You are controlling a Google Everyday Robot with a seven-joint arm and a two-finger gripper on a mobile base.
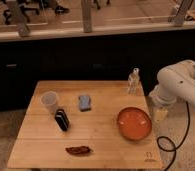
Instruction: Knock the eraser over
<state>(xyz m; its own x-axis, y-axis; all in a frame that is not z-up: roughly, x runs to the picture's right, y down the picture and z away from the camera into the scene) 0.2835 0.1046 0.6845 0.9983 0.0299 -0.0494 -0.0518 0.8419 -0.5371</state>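
The eraser (pixel 62 120), a small black block with thin white stripes, stands upright on the left part of the wooden table (pixel 98 135), just right of and in front of a clear plastic cup (pixel 50 101). My white arm (pixel 178 85) is folded at the table's right side. My gripper (pixel 159 114) hangs below it at the table's right edge, far right of the eraser and beside the orange bowl (pixel 134 124).
A blue-grey sponge pad (pixel 84 103) lies right of the cup. A clear bottle (pixel 134 81) stands at the back right. A flat dark reddish-brown thing (pixel 78 150) lies near the front edge. A black cable (pixel 166 145) loops right of the table.
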